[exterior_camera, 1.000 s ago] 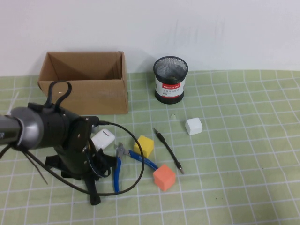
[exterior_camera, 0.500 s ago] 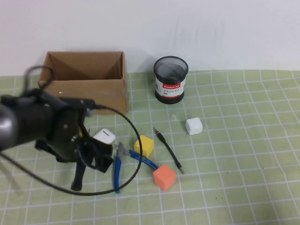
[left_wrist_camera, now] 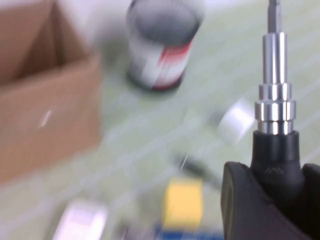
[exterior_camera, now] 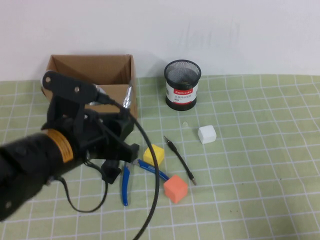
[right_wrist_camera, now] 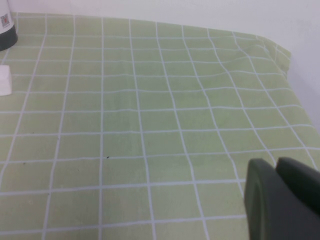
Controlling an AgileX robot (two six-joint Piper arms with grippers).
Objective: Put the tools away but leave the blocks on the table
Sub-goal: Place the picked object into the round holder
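My left gripper (exterior_camera: pixel 121 126) is shut on the black-handled screwdriver (exterior_camera: pixel 128 102) and holds it above the mat, its metal shaft pointing toward the cardboard box (exterior_camera: pixel 116 71). In the left wrist view the shaft (left_wrist_camera: pixel 274 85) rises from the gripper (left_wrist_camera: pixel 276 176). The blue-handled pliers (exterior_camera: pixel 125 185) lie by the yellow block (exterior_camera: pixel 154 154) and the orange block (exterior_camera: pixel 175 188). The thin black pen-like driver (exterior_camera: pixel 180 161) lies to their right. The white block (exterior_camera: pixel 206 134) sits farther right. My right gripper (right_wrist_camera: pixel 281 200) is shut and empty over bare mat, out of the high view.
A black mesh cup (exterior_camera: pixel 182 85) stands right of the open box. A blurred white earbud case (left_wrist_camera: pixel 80 220) shows in the left wrist view; my arm hides it in the high view. The green grid mat (exterior_camera: pixel 260 165) stretches to the right.
My left arm has risen from the mat with the screwdriver and swung right and toward the box. The other tools and the blocks have not moved.
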